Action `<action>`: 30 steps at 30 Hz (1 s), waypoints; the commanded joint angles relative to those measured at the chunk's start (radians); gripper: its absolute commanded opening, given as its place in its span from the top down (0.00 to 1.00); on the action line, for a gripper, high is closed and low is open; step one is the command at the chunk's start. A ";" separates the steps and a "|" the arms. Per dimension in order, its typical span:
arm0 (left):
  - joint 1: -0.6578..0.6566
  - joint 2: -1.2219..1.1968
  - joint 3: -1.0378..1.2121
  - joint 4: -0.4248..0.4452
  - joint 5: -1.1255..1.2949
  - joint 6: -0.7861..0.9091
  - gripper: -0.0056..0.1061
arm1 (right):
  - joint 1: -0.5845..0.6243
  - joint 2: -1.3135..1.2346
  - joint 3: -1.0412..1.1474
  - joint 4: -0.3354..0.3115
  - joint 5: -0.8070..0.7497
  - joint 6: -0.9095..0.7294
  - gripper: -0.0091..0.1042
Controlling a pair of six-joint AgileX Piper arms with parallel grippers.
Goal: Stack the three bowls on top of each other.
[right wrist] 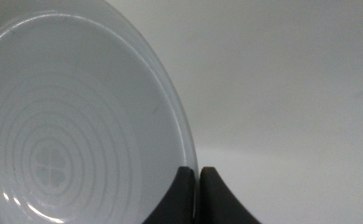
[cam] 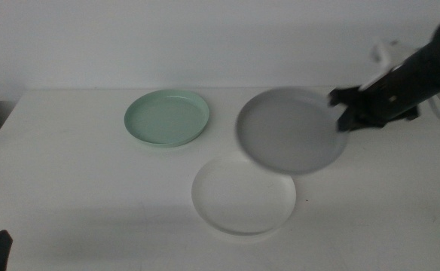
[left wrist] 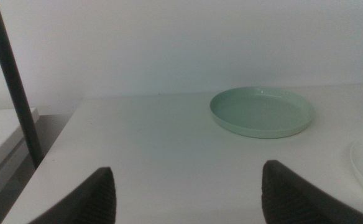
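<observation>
Smooth, plastic-looking grey bowl with faint gloss

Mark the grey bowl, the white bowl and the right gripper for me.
grey bowl (cam: 291, 129), middle view, centre of its inner surface.
white bowl (cam: 242, 199), middle view, middle of its floor.
right gripper (right wrist: 198, 193), right wrist view, between its fingers, which pinch the grey bowl's rim.

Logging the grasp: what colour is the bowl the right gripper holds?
Grey, clearest in the middle view.
</observation>
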 commanded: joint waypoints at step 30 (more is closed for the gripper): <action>-0.004 -0.013 -0.005 -0.004 -0.081 -0.007 0.26 | 0.229 0.029 0.044 0.022 -0.149 0.007 0.59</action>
